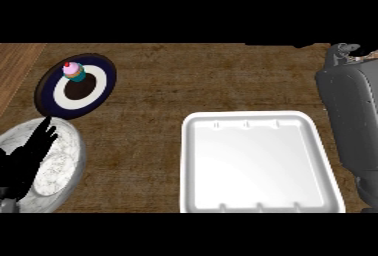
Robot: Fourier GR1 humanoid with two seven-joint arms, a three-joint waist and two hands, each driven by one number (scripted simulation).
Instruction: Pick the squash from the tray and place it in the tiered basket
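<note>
Squash: cannot be made out for certain anywhere in the head view. The only candidate is a small tan sliver [363, 58] at the top right edge, touching the right hand [341, 54]; it is too small and too hidden to name. Right hand is stretched far up the right side, past the tray's [189, 165] far right corner, and its grey forearm [351, 115] runs along the tray's right rim. Whether that hand is clenched, released or grasping something cannot be told. The tray's white bed shows bare, so if the sliver is the squash, it is off the tray and at the hand.

Left hand [26, 160] sits at the lower left edge, fingers straight and pointing up, released and holding nothing. It overlaps the near left part of a marbled plate [65, 155] and is well apart from the tray.

Counts:
- 1 white tray, centre right.
- 2 plates: the marbled plate at lower left, and a dark blue plate [108, 75] with a white ring at upper left, just beyond it.
- 1 cupcake [74, 72], pink-topped, standing on the blue plate toward its far side.
- 2 hands.

All of it rests on a brown wooden counter [162, 80].
</note>
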